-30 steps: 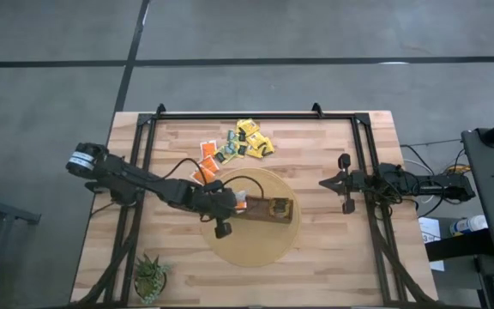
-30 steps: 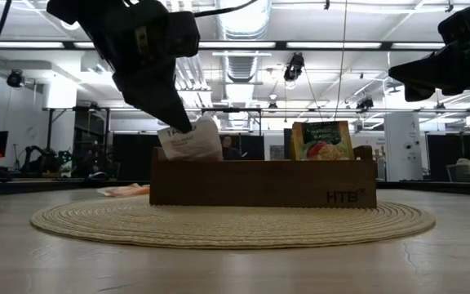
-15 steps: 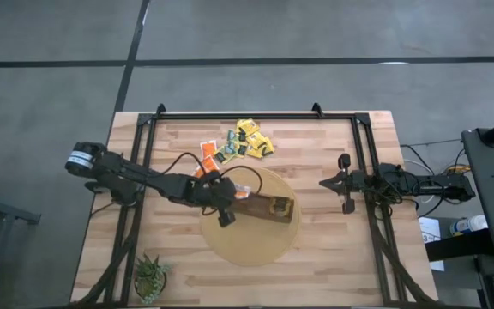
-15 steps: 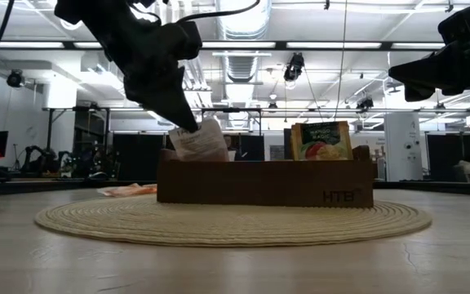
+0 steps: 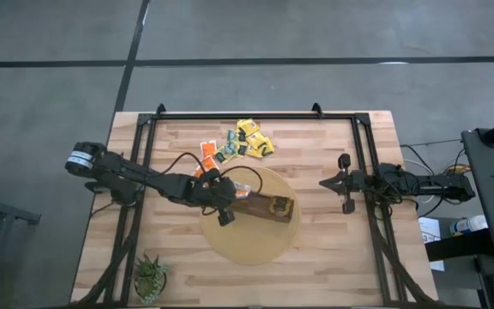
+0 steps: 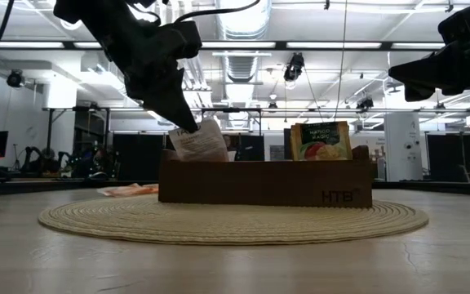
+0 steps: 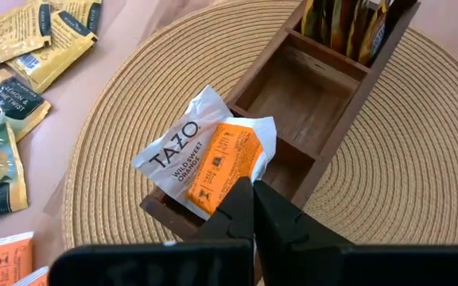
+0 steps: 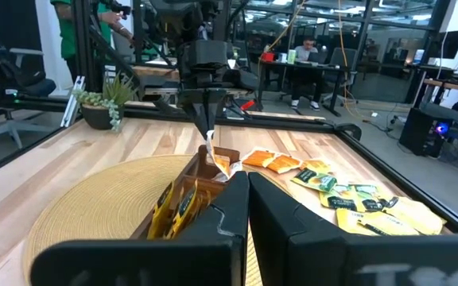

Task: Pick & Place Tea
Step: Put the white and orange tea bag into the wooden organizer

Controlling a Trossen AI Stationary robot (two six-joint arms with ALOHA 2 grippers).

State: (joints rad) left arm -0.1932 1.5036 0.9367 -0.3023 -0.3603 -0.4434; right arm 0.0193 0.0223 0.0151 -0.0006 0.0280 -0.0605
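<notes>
Setting: open-plan robotics lab or workshop. Evidence: exposed ceiling ducts [image 6: 243, 20], strip lighting, concrete floor [image 5: 247, 51], desks with monitors, seated person [image 8: 308, 49], equipment racks.

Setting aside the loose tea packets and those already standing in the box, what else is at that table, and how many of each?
Grippers: 2, the left gripper and the right gripper
Tea sachet pinched by the left gripper: 1
Wooden box: 1
Woven mat: 1
Potted plant: 1
Total: 6
</notes>
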